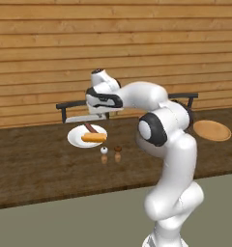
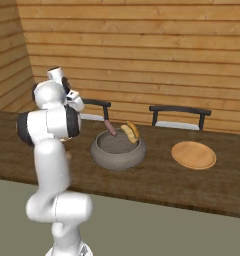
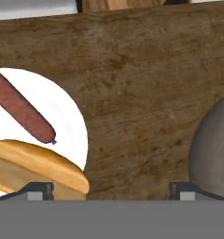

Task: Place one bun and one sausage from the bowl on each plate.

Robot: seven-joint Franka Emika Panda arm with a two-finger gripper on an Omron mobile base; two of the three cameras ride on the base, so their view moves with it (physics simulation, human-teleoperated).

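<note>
Your gripper point(image 3: 111, 189) has its jaws spread wide apart and holds nothing; in the hand view the two finger tips point(image 3: 37, 190) stand far from each other with bare wooden table point(image 3: 142, 93) between them. You see the hand hanging above the table just right of the white plate point(image 1: 77, 139), with the arm bent back over it.

On the white plate lie one bun point(image 1: 94, 137) and one sausage point(image 1: 90, 128). From the hand camera the bun point(image 3: 39, 161) lies across the plate's near side and reaches right up to the plate's right rim point(image 3: 81, 126), while the sausage point(image 3: 23, 109) lies slantwise farther in, its tip close to the bun; whether they touch you cannot tell.

The grey bowl point(image 2: 117, 152) sits to the right of that plate, and its curved wall point(image 3: 212, 149) enters the hand view at the right edge. You have a broad strip of bare table between plate rim and bowl wall. In the bowl, a second bun point(image 2: 131, 131) and a second sausage point(image 2: 110, 127) lean up against the far rim, poking above it.

The wooden plate point(image 2: 193, 154) lies well to the right of the bowl, nothing on it, with open table all round. Two small shakers point(image 1: 110, 150) stand just in front of the white plate, toward the near edge. Two chairs point(image 2: 179, 116) stand along the table's far side.
</note>
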